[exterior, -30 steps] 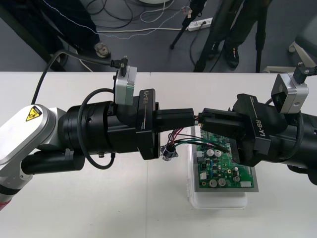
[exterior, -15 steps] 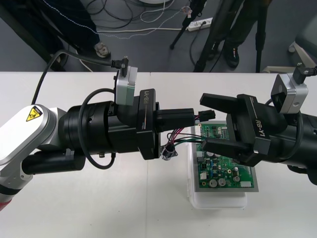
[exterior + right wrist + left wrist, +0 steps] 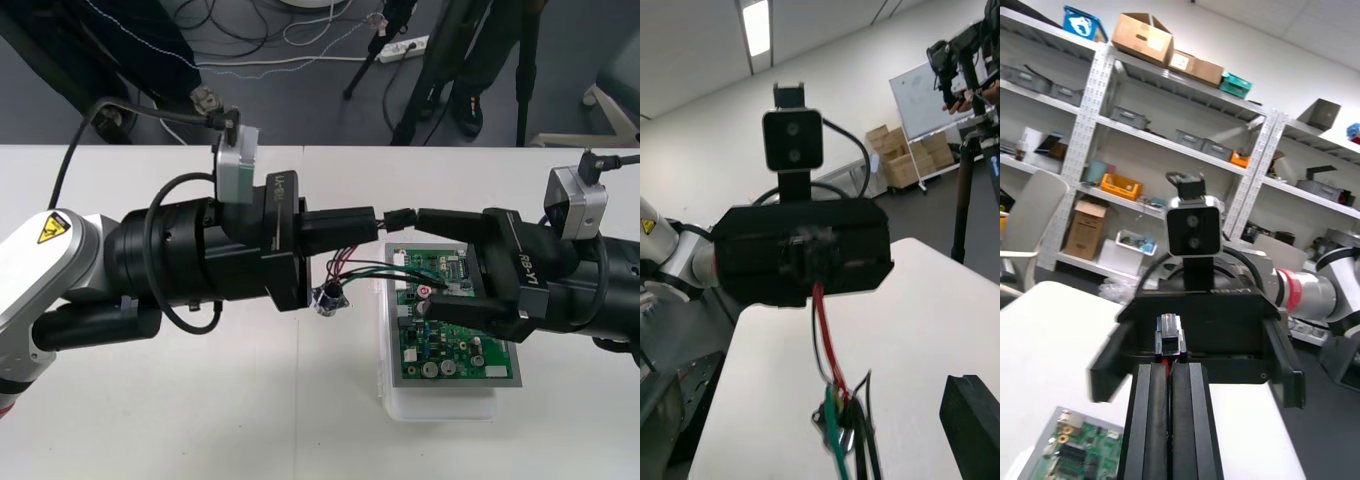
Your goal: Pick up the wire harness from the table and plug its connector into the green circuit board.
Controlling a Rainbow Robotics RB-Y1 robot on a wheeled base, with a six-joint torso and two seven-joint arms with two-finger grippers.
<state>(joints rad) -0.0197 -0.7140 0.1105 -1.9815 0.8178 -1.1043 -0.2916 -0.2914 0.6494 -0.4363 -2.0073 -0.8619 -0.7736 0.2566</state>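
My left fingers [image 3: 345, 228] are pinched narrow on the small wire harness [image 3: 352, 268], and its black plug [image 3: 400, 217] pokes out past their tips, up by the far left corner of the green circuit board [image 3: 450, 345] on its white base [image 3: 440, 405]. The wires droop to the round metal socket [image 3: 328, 298], just beside the board's left edge. My right fingers [image 3: 455, 224] stand wide over the board, facing the plug.

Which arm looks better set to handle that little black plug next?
Right, probably: the right end effector is open beside the plug over the green board; the left end effector is shut on the wires behind it.
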